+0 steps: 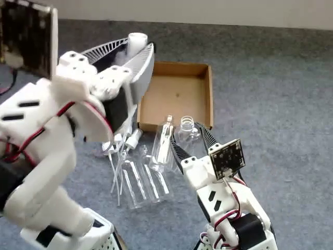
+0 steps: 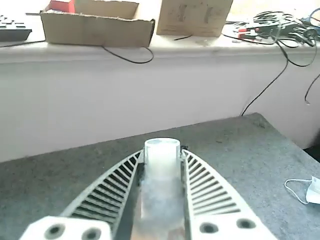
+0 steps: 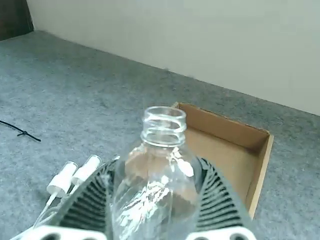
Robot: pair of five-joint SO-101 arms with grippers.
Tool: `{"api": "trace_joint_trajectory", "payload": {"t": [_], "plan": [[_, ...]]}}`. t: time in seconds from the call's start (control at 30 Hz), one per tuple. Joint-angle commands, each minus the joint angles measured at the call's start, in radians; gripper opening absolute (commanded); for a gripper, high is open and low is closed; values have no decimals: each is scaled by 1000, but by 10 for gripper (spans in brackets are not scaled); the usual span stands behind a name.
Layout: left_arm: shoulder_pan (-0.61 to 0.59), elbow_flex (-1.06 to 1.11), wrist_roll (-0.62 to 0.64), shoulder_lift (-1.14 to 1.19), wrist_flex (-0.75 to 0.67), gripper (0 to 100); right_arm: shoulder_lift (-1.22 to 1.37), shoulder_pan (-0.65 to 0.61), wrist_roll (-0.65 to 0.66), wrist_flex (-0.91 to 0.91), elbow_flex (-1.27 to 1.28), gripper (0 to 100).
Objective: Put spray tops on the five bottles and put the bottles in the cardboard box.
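The right gripper (image 1: 186,136) is clamped on a clear bottle (image 1: 187,131), one finger on each side of its body. The bottle's long axis runs along the fingers, and its open, uncapped neck points away from the wrist toward the near wall of the cardboard box (image 1: 177,96). In the right wrist view the neck of the bottle (image 3: 164,125) stands past the fingertips, with the box (image 3: 235,145) beyond it. The right arm sits low at the near edge of the grey table (image 1: 270,104). The left arm is raised high, and its left gripper (image 2: 161,152) is closed on a white spray top (image 2: 161,155), whose cap end pokes out past the fingertips. More bottles (image 1: 140,179) lie on their sides left of the right gripper, with loose spray tops (image 1: 122,146) beside them.
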Motion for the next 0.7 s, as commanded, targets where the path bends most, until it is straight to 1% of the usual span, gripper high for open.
{"api": "trace_joint_trajectory", "payload": {"t": [0.0, 0.1, 0.17, 0.23, 0.27, 0.33, 0.47, 0.6, 0.67], "plan": [[12, 105, -103, -163, 9, 4, -12, -7, -8, -25, -8, 5], [-70, 295, -143, -321, 8, 4, -12, -7, -8, -24, -8, 5], [-124, 476, -155, -443, 6, 4, -12, -7, -8, -24, -8, 5], [-148, 680, -172, -564, -3, 4, -13, -7, -8, -24, -8, 5], [-150, 782, -170, -619, -48, 4, -12, -8, -8, -25, -8, 5], [-154, 984, -166, -711, -189, 4, -12, -8, -9, -25, -8, 5], [-140, 1319, -163, -797, -580, 4, -15, -8, -9, -25, -8, 5], [-48, 1489, -163, -760, -985, 4, -15, -8, -9, -27, -8, 5], [15, 1504, -163, -727, -1123, 5, -16, -8, -9, -28, -8, 5]]}}
